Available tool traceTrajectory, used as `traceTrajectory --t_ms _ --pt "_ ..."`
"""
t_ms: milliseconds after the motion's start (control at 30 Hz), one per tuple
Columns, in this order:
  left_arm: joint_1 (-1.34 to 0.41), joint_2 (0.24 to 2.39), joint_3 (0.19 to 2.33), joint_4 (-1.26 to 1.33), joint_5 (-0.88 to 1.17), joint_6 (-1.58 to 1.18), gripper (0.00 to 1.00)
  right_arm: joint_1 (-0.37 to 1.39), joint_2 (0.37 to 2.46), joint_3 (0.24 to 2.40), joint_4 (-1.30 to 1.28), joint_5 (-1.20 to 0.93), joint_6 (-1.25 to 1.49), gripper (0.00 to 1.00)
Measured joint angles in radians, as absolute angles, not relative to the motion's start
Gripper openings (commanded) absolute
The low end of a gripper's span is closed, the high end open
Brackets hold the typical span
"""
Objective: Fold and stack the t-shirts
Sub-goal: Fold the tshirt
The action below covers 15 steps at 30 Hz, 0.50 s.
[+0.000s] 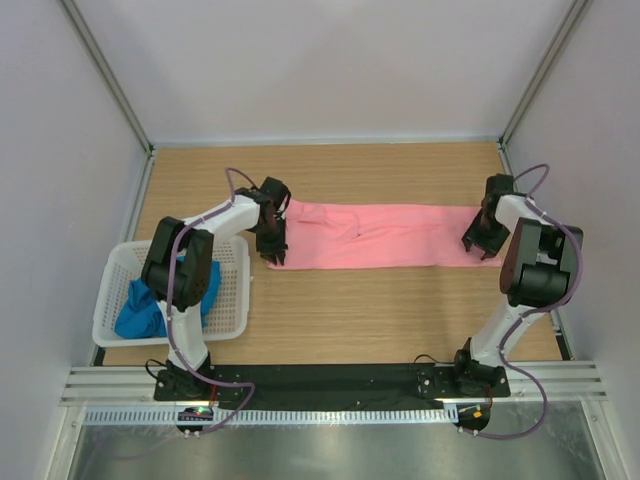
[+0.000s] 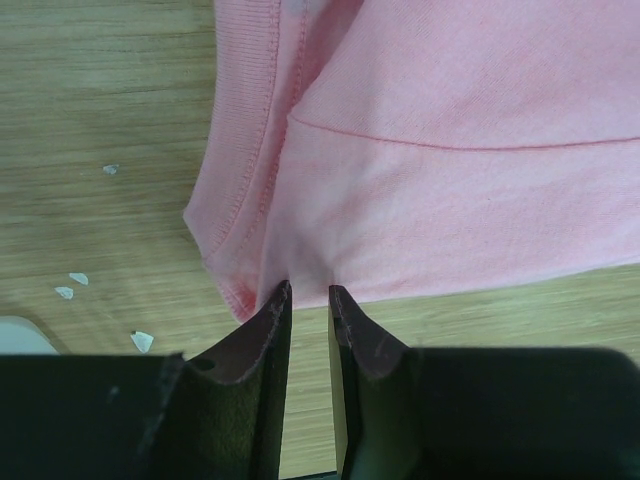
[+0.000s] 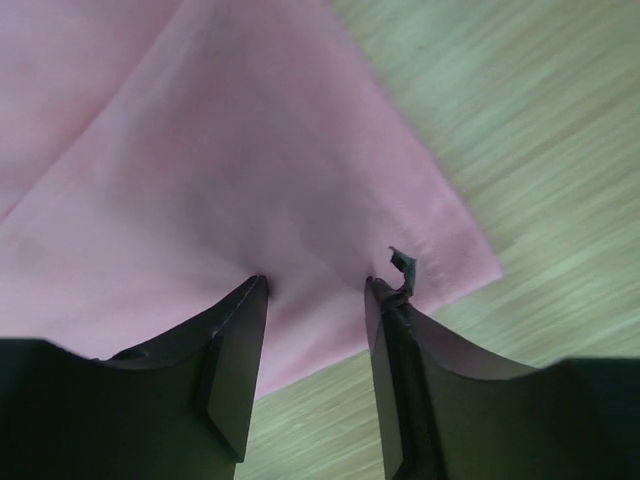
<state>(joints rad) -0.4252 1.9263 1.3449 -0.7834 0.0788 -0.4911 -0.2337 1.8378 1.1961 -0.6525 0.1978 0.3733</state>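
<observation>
The salmon pink t-shirt [image 1: 380, 235] lies flat as a long band across the middle of the table. My left gripper [image 1: 272, 250] is at its left end, near the front corner. In the left wrist view its jaws [image 2: 309, 292] stand slightly apart, with the tips at the hem of the shirt [image 2: 450, 200]. My right gripper [image 1: 483, 245] is at the shirt's right end. In the right wrist view it [image 3: 315, 283] is open, and the tips rest on the pink fabric [image 3: 230, 150] near the corner. The bright blue t-shirt [image 1: 145, 308] lies crumpled in the basket.
A white perforated basket [image 1: 232, 290] stands at the front left, beside the left arm. Its corner shows in the left wrist view [image 2: 20, 335]. Small white scraps [image 2: 75, 285] lie on the wood. Walls close the table at back and sides.
</observation>
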Motion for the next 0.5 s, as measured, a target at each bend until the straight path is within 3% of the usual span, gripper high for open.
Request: traceTrajectory --t_ms 200,300,500 --pt "-0.425 1.925 1.346 -0.786 0.079 -0.489 0.22 -0.336 1.779 1.113 -0.649 0.197 0.41 0.29" --pt "-0.425 1.925 1.347 -0.787 0.079 -0.488 0.22 -0.358 1.777 1.112 -0.664 0.221 0.422 0.29" --pt "-0.425 1.921 1.349 -0.797 0.079 -0.489 0.23 -0.337 1.736 1.105 -0.725 0.245 0.437 0.42"
